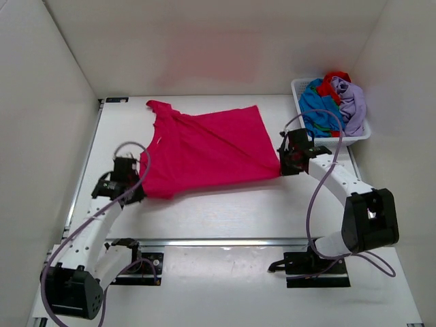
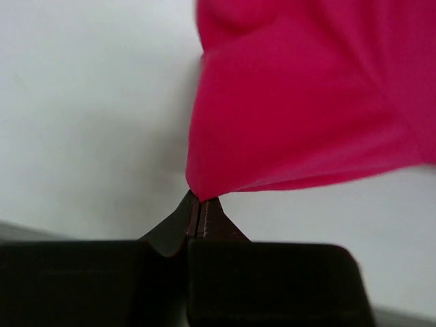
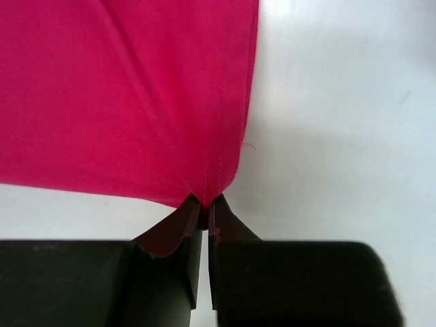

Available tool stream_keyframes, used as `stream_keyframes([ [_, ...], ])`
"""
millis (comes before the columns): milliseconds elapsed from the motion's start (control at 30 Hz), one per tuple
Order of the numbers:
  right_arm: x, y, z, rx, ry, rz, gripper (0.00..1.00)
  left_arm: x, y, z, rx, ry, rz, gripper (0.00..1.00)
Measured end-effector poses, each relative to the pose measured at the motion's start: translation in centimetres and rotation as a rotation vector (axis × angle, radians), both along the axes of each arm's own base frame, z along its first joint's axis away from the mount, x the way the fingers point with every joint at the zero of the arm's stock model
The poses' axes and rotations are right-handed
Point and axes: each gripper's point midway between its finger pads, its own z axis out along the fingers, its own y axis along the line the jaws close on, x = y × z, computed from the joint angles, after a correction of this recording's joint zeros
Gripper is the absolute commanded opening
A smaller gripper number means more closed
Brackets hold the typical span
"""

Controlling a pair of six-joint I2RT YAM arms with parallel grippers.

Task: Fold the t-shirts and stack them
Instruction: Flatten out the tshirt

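Lying on table (image 1: 225, 211): magenta t-shirt (image 1: 204, 146) is sitting spread at centre, between both arms.
Left gripper (image 2: 201, 208): is pinching the shirt's near-left corner, jaws pressed together on cloth.
Right gripper (image 3: 204, 204): is pinching its hemmed right corner likewise.
Basket (image 1: 354, 138): is holding blue, red and lavender t-shirts (image 1: 334, 102), far right.

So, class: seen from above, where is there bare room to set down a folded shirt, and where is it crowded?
Widest bare patch: the table strip between the rail and the pink shirt. A smaller one lies between the shirt and the table's left edge. Crowded: far right, where the basket sits close to the shirt's corner.
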Motion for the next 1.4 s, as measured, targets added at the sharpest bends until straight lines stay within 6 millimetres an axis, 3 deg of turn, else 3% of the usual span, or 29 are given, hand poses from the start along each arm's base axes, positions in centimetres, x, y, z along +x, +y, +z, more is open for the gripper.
stream_keyframes([
  [67,-2.9,-0.2,-2.1,0.008,0.090,-0.025,0.01,-4.1,-1.1,-5.0,-0.041,0.148,-0.025,0.00],
  [133,-4.8,-0.4,-2.6,0.026,0.124,-0.044,0.00,-6.6,-2.4,-6.2,-0.067,0.192,-0.055,0.00],
  [300,-6.8,-0.2,-1.4,0.073,0.122,-0.079,0.00,-5.7,-5.7,-2.5,-0.214,0.048,-0.125,0.00],
  [367,-7.6,0.1,-1.5,0.081,0.133,-0.080,0.00,-6.0,-6.2,-2.7,-0.257,0.051,-0.124,0.00],
  [467,-9.4,0.1,-2.5,0.079,0.187,-0.084,0.00,-8.2,-6.9,-4.6,-0.288,0.093,-0.137,0.00],
  [567,-11.4,-0.2,-3.6,0.060,0.259,-0.087,0.00,-10.1,-7.3,-4.2,-0.339,0.064,-0.147,0.00],
  [667,-12.7,-0.5,-3.9,0.053,0.294,-0.091,0.00,-10.4,-7.2,-2.9,-0.387,0.010,-0.130,0.00],
  [800,-13.2,-0.2,-3.4,0.067,0.302,-0.078,0.00,-11.1,-6.1,-2.4,-0.382,0.021,-0.081,0.00],
  [900,-12.3,-0.1,-2.6,0.079,0.304,-0.075,0.00,-10.1,-5.7,-0.4,-0.348,-0.020,-0.083,0.00],
  [1000,-8.5,-0.7,-1.3,0.075,0.301,-0.089,0.00,-6.9,-5.6,1.4,-0.292,-0.044,-0.089,0.00],
  [1067,-3.8,-1.1,-0.1,0.067,0.279,-0.096,0.00,-3.6,-5.4,1.9,-0.249,-0.015,-0.078,0.00],
  [1133,2.4,-1.3,1.6,0.059,0.210,-0.093,0.00,1.6,-4.7,2.7,-0.202,0.012,-0.050,0.00],
  [1200,8.9,-1.5,4.3,0.055,0.123,-0.094,0.00,7.9,-3.6,3.8,-0.134,0.032,-0.025,0.00],
  [1267,16.6,-1.6,8.5,0.069,-0.038,-0.095,0.00,16.3,-2.3,6.8,-0.061,-0.044,-0.015,0.00],
  [1300,19.4,-1.7,10.7,0.087,-0.123,-0.095,0.00,20.1,-1.9,8.5,-0.038,-0.094,-0.011,0.00],
  [1333,21.6,-1.7,12.9,0.114,-0.217,-0.090,0.00,23.9,-1.3,10.7,-0.022,-0.160,-0.005,0.00],
  [1400,22.7,-2.3,16.4,0.130,-0.320,-0.092,0.00,29.5,-0.2,15.3,-0.035,-0.333,0.001,0.00],
])
